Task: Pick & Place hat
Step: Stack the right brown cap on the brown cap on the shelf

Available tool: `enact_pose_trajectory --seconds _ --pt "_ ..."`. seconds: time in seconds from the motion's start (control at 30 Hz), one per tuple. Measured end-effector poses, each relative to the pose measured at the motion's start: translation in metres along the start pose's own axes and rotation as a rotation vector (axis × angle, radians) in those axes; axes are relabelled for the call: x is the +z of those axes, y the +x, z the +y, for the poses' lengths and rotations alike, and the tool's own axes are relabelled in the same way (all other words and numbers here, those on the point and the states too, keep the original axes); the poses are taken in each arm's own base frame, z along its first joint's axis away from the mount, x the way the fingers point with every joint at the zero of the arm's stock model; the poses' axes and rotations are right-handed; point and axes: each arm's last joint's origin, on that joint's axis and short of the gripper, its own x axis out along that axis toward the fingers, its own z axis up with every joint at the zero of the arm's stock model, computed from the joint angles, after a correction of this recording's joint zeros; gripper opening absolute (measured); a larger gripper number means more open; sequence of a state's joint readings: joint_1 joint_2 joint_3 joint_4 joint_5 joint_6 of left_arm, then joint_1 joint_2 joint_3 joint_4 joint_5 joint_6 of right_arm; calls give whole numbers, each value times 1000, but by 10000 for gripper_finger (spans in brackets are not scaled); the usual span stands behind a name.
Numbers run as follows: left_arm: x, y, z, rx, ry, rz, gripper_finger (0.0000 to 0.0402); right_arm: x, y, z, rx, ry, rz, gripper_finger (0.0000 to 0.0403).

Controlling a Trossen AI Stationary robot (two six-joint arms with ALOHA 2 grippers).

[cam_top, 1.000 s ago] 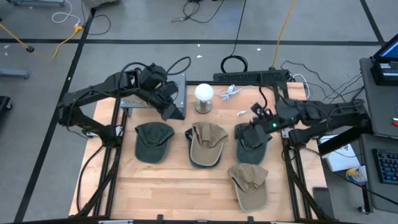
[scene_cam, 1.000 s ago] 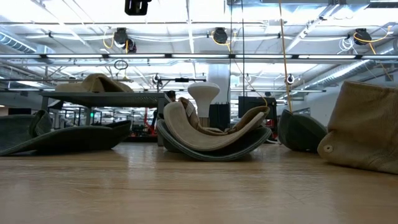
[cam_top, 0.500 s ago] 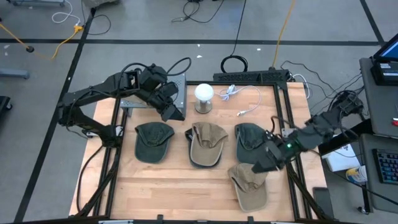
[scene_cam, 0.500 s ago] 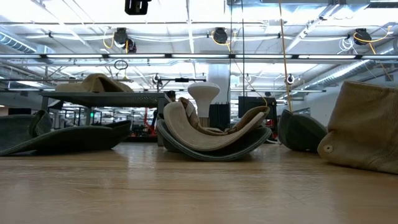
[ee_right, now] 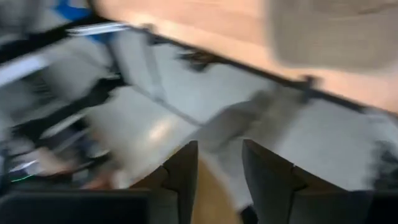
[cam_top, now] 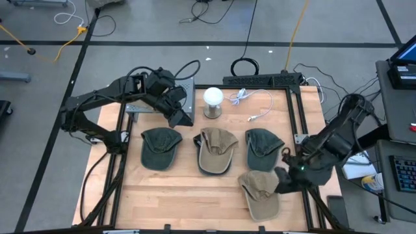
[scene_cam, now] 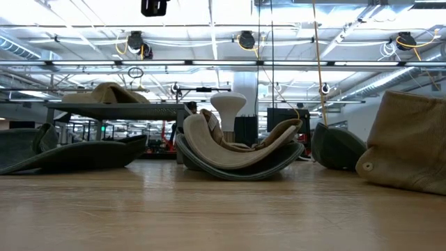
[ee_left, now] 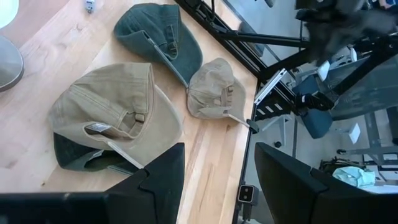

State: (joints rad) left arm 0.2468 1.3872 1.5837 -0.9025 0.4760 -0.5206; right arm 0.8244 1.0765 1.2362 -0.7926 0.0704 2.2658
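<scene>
Five hats on your table, and the near-right tan hat (cam_top: 261, 192) lies at about 9 o'clock from the right gripper (cam_top: 283, 181), just beside it (fingers parted, holding nothing), long axis running 12-to-6, left gripper (cam_top: 179, 110) far off.

Even, bright overhead light in the high view; soft short shadows under the hats on the counter (cam_top: 162, 195). Low view looks into ceiling strip lights (scene_cam: 209, 24), strong glare up top, pale sheen on the near counter boards, near wood out of focus. Left wrist view sharp, daylight-toned, slight bending at edges. Right wrist view heavily motion-blurred, streaked; only the dark fingers (ee_right: 180, 180) read clearly.
</scene>
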Motion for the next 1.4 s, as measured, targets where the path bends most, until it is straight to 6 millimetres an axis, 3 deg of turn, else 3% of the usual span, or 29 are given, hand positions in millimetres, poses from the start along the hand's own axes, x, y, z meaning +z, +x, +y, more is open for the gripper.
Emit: enact_pose_trajectory --seconds 0.23,0.47,0.87,1.23,1.4 --pt "1 2 -4 -21 21 -16 198 8 15 -22 -287 -15 -134 77" --pt "1 2 -5 -22 23 -21 198 9 36 -36 -464 -41 -261 74" --pt "1 2 -5 -20 30 -25 198 9 92 -47 -642 -63 -374 75" --pt "2 2 -5 -20 45 -25 198 15 113 -52 -725 10 -375 78" --pt "2 2 -5 -19 55 -26 198 28 125 -63 -707 25 -297 115"
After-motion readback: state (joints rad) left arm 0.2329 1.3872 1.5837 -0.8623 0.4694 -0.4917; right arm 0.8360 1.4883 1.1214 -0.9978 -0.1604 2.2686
